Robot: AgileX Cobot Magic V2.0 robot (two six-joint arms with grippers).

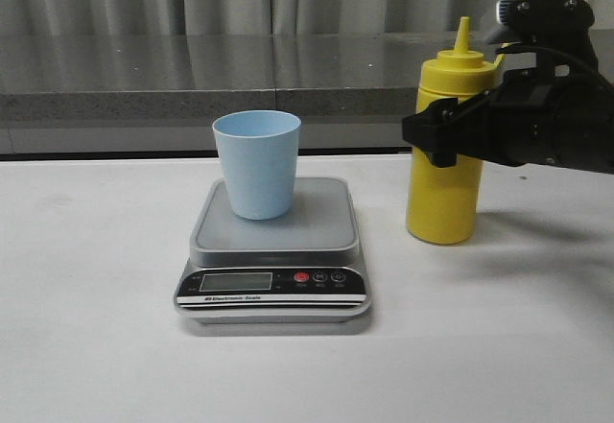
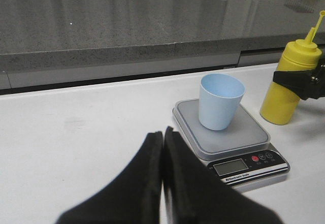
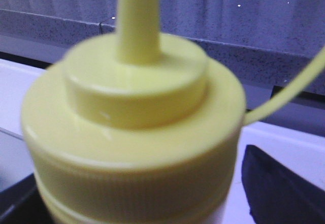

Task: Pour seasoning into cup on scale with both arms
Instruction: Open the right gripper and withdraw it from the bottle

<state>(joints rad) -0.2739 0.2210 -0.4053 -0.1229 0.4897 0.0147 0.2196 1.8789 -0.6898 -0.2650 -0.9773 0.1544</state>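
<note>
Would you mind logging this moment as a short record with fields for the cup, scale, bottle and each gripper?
cup: pale blue cup, upright on the scale platform
scale: scale on the white table, display facing the camera
bottle: yellow seasoning bottle, upright on the table beside the scale, away from the cup
right gripper: right gripper around the bottle's upper body; contact unclear
left gripper: left gripper shut, holding nothing, short of the scale

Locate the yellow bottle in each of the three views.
Front view: yellow bottle at right, beside the scale.
Left wrist view: far right, beyond the scale.
Right wrist view: its cap fills the picture.
Shared landmark: the grey counter ledge behind.
</note>
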